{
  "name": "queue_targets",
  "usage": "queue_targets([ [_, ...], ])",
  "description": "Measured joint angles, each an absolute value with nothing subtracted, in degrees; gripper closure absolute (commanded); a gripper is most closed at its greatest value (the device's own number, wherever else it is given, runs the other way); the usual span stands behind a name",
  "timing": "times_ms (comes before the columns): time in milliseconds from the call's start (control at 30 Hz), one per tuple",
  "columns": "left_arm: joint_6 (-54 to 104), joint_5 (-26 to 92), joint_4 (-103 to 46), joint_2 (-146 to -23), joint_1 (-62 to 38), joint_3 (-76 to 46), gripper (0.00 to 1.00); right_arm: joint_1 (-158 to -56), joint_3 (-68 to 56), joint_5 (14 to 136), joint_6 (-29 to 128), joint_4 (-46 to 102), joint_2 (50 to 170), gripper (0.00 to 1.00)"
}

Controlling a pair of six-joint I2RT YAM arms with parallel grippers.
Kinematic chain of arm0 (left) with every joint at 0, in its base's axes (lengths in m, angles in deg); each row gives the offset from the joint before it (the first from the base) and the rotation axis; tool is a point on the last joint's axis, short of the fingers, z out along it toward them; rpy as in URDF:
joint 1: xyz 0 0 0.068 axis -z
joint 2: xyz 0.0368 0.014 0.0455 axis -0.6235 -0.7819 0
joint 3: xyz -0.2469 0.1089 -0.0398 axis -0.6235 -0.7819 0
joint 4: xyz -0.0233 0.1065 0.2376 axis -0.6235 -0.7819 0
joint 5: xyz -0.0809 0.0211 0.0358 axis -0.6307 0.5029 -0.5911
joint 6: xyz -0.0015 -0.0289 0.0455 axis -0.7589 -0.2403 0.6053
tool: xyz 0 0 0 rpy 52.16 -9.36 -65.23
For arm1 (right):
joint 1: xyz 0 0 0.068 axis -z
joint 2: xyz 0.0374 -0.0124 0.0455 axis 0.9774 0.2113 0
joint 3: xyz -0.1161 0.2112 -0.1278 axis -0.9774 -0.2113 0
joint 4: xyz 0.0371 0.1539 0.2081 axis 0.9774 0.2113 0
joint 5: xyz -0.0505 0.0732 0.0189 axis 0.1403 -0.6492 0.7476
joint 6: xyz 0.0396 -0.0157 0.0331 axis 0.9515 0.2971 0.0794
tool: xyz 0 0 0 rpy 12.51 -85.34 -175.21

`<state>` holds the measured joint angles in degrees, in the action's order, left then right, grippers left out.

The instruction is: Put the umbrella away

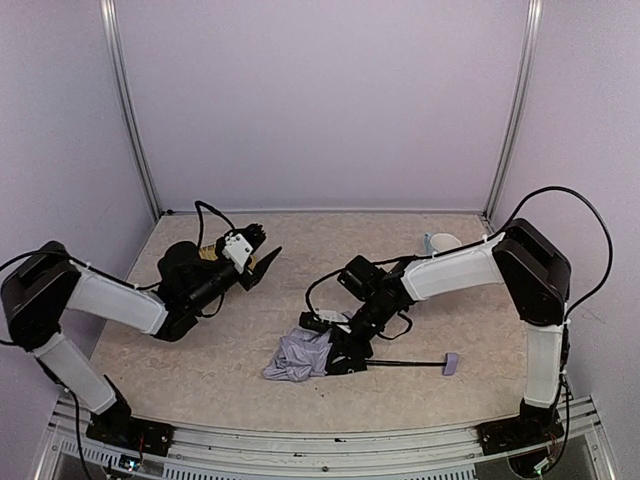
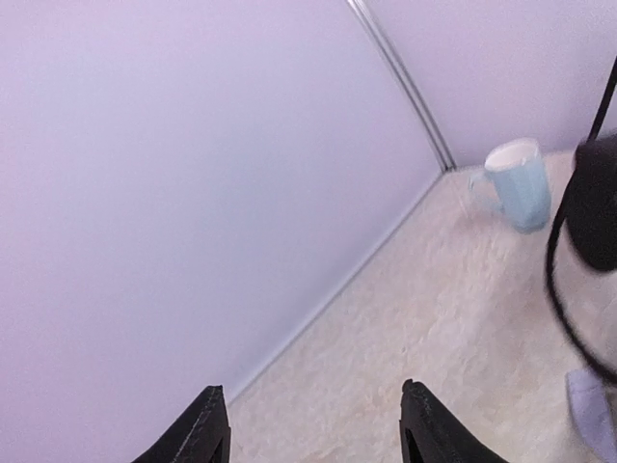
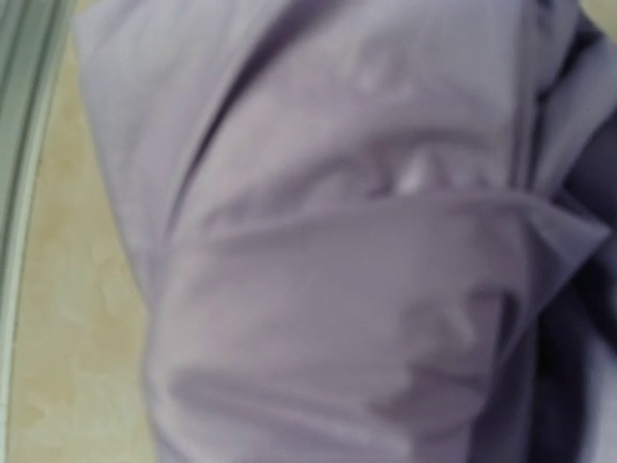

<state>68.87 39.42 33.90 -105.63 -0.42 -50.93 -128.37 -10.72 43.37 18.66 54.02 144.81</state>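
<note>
Lavender-grey cloth lies crumpled in a soft heap at about 6 o'clock on the table (image 1: 200, 370), whose top is a speckled, stone-like beige. That heap is the canopy of the umbrella (image 1: 297, 355). From it a thin black shaft (image 1: 405, 363) runs flat along the surface toward 4 o'clock and ends in a small lavender block handle (image 1: 451, 363). From above, the right gripper (image 1: 340, 355) is down where the cloth meets the shaft, its black fingers against the bundle, though I cannot tell from here whether they are clenched on it. Over at 9 o'clock the left gripper (image 1: 265, 262) is raised off the table, well apart from the umbrella, with its dark fingers spread and nothing between them. A pale blue mug (image 1: 443, 242) peeks out behind the right arm at 2 o'clock. In the left wrist view two blunt black fingertips (image 2: 207, 424) stand apart at 6 o'clock, released, with only bare table between them. A smooth matte lilac wall (image 2: 174, 193) fills the left, a thin metal strip (image 2: 400, 82) marks the corner, and the glossy, rounded mug stands upright at 2 o'clock beside a blurred black piece of the other arm. The right wrist view is almost all umbrella cloth, very close and soft-focused, creased into broad folds with a thin band drawn across the middle. A sliver of beige table and a grey metal rail (image 3: 19, 96) show at 9 o'clock, and no fingers are visible.
</note>
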Motion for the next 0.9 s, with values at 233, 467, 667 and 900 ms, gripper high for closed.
queue_targets([
  [233,69.3,32.2,12.0,-80.1,10.8,-55.2,0.01,-124.9,-6.7,35.2,19.6,58.4,149.3,1.0],
  [467,75.5,32.3,-8.7,-85.2,20.5,-55.8,0.01,-123.4,-3.2,30.9,19.1,62.7,152.4,1.0],
  [667,81.7,33.0,-8.7,-92.7,20.4,-55.7,0.01,-122.6,0.1,28.0,17.3,67.2,155.2,1.0],
  [900,84.9,34.1,-10.2,-103.2,20.2,-51.4,0.06,-122.1,2.3,26.3,16.3,70.1,156.9,1.0],
])
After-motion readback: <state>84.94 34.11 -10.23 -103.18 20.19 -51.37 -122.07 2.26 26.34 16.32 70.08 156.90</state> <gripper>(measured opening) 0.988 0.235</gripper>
